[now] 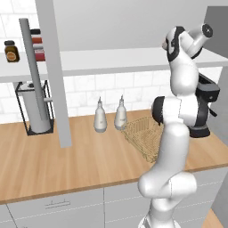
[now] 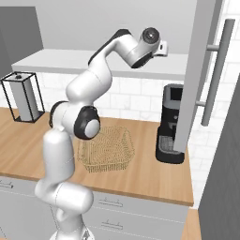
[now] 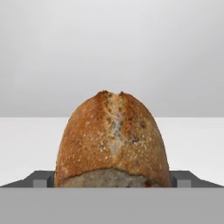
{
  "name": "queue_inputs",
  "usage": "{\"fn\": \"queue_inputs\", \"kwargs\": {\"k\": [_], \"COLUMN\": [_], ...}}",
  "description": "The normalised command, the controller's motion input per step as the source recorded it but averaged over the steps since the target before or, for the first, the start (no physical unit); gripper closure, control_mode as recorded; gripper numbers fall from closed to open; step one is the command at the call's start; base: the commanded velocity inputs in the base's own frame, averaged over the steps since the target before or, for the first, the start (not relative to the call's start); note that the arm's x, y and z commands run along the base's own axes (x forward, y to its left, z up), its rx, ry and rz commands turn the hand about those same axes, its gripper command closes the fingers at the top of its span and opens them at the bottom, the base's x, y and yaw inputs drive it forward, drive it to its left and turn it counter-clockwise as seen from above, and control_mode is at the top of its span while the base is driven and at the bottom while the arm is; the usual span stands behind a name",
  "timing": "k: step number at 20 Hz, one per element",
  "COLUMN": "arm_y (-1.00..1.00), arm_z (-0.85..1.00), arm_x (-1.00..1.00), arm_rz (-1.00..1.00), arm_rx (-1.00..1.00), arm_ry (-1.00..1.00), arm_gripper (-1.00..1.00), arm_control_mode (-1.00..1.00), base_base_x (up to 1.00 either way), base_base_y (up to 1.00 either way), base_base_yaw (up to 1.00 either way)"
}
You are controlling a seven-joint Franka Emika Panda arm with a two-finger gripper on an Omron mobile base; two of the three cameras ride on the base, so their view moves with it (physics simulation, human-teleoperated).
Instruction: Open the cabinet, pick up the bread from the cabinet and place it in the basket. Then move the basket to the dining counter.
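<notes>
Bread on pale cabinet shelf, jaws spread wide either side, not gripping, basket on worktop

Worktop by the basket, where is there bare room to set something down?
Bare wood lies in front of the two pale bottles, between the open cabinet door and the basket. More lies along the front edge before the basket and the coffee machine. The tiled back edge is crowded.

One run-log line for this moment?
cabinet: open | bread: on shelf, between open end effector fingers | basket: empty, on worktop
</notes>
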Motion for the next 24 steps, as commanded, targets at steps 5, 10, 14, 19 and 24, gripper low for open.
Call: {"fn": "queue_inputs", "kwargs": {"k": [5,10,14,19,24], "arm_y": [0.37,0.28,0.05,0.07,0.00], "arm_z": [-0.55,-0.31,0.16,0.60,0.29], "arm_x": [-0.68,-0.99,-1.00,-1.00,-1.00], "arm_rz": [0.00,0.00,0.00,0.00,0.00], "arm_rx": [0.00,0.00,0.00,0.00,0.00], "arm_ry": [-0.15,-0.26,-0.13,-0.05,0.00], "arm_gripper": [1.00,1.00,1.00,1.00,1.00], "arm_control_mode": [-1.00,-1.00,-1.00,-1.00,-1.00], "base_base_x": [0.00,0.00,0.00,0.00,0.00], "base_base_y": [0.00,0.00,0.00,0.00,0.00], "base_base_yaw": [0.00,0.00,0.00,0.00,0.00]}}
